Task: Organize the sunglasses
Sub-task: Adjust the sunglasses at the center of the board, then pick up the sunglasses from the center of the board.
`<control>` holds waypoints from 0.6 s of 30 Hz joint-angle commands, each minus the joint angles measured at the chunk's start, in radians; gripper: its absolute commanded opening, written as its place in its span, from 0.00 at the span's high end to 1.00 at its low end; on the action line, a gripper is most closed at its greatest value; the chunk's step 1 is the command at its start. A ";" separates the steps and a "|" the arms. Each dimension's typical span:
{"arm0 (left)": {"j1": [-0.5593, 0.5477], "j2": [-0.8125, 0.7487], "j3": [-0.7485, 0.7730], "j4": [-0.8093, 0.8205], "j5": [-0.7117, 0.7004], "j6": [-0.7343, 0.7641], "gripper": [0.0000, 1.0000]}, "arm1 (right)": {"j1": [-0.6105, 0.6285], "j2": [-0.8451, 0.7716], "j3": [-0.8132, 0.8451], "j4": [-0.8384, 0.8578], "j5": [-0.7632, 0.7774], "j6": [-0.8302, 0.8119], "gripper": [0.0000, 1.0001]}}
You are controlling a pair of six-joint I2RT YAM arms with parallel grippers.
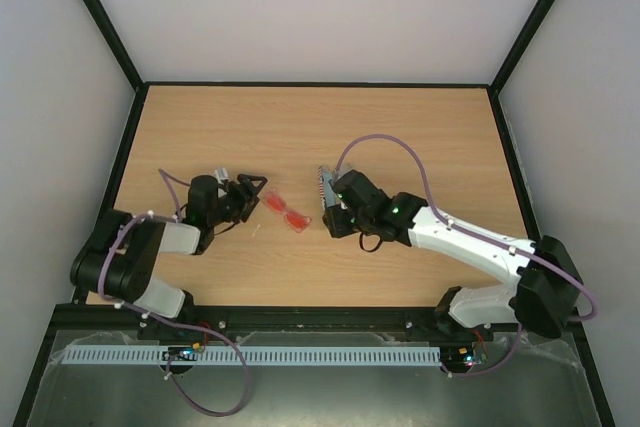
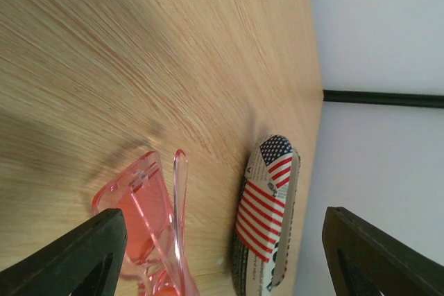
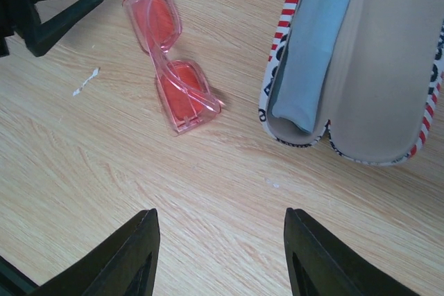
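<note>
**Though the Case Lies Open, the Sunglasses Are Not Yet In It**

As you take stock, enter the items as follows.

1. Sunglasses (image 3: 173,67): translucent red-orange frame, temples apparently folded. They lie flat on the wooden surface (image 1: 300,127) between your two hands, just beside the case but apart from it.
2. Flag-printed case (image 3: 388,67): hinged open on the surface, with the light blue cloth (image 3: 312,39) resting in one half.
3. Left hand (image 2: 223,213): spread and holding nothing, set low at the end of the sunglasses farthest from the case. You cannot tell whether it touches the frame.
4. Right hand (image 3: 220,216): spread and empty, poised above the case and sunglasses.

Status, as a judgement: the case is open and ready, so the preparation is done. You have yet to lift the sunglasses, seat them in the open case and close the lid, which is the larger part of the task.
</note>
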 commanded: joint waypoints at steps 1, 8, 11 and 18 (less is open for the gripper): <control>-0.001 -0.128 0.035 -0.263 -0.048 0.134 0.20 | -0.006 0.065 0.079 -0.016 -0.011 -0.030 0.49; -0.003 -0.394 0.184 -0.679 -0.087 0.301 0.17 | -0.005 0.227 0.185 0.019 -0.070 -0.046 0.50; -0.003 -0.493 0.250 -0.846 -0.119 0.360 0.14 | -0.001 0.298 0.224 0.027 -0.088 -0.060 0.50; -0.001 -0.709 0.302 -1.092 -0.149 0.432 0.01 | 0.031 0.462 0.346 0.002 -0.072 -0.118 0.53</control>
